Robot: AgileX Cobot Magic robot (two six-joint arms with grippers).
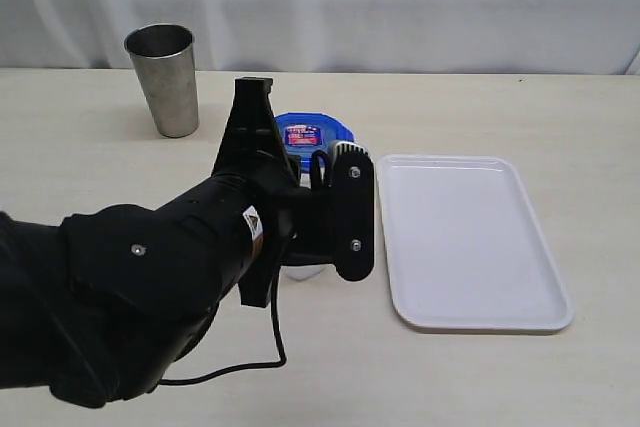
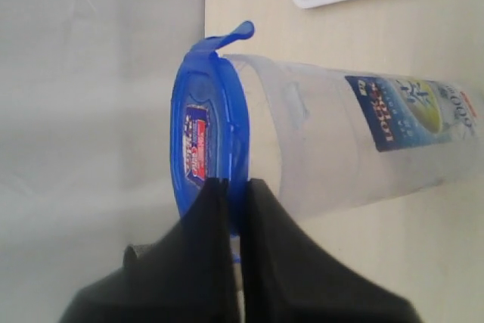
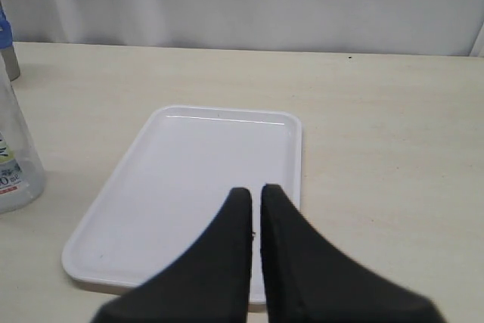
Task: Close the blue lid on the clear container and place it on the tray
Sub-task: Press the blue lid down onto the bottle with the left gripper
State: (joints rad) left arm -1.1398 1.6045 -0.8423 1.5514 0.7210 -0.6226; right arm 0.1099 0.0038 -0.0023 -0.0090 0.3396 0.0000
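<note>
Biggest thing first: the table point(image 1: 560, 107) is pale wood-look and carries everything. The left arm point(image 1: 150, 277) sprawls across the front of it and blocks most of our view of the canister from outside. The white tray point(image 1: 470, 247) lies bare to the right, we guess kept free as the drop-off spot.

The clear container point(image 2: 325, 149) stands upright on the table just beside the tray's left edge, not on it yet. A steel tumbler point(image 1: 168, 82) sits well apart at the back left and seems to have no part in this.

The blue lid point(image 2: 198, 149) is on the container's mouth, but one flap point(image 2: 240, 32) sticks out, so we'd say it isn't snapped all round. The left claw point(image 2: 236, 184) is closed narrow right at the lid's rim with a sliver of blue between the fingers. It looks to us like it's nipping a flap to press it home. The right claw point(image 3: 255, 193) is closed on nothing, held back short of the tray, probably just parked out of the way
</note>
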